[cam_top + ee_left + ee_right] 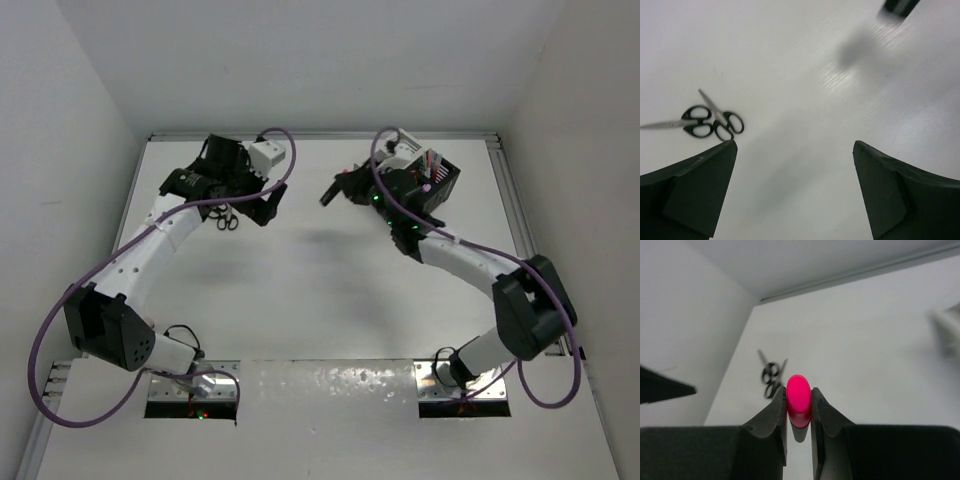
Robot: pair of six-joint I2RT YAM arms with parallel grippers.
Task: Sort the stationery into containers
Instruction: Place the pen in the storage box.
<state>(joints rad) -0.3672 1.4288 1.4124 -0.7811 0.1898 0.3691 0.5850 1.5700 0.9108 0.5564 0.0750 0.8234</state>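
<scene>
Right pincer (799,396): pressed onto a pink highlighter (799,401), which shows end-on between the fingers and sits clear of the worktop (330,300). In the top view this pincer points left, toward mid-worktop. The black organiser box (450,182), with pens standing in it, lies the opposite way, behind the wrist and toward the far right. Judgement: the drop calls for swinging back right.

Left pincer (794,145): spread, holding nothing. The scissors (710,122) (looks like two pairs) lie flat ahead and left of it, with the blades pointing away. The left arm is the nearer one to them.
</scene>
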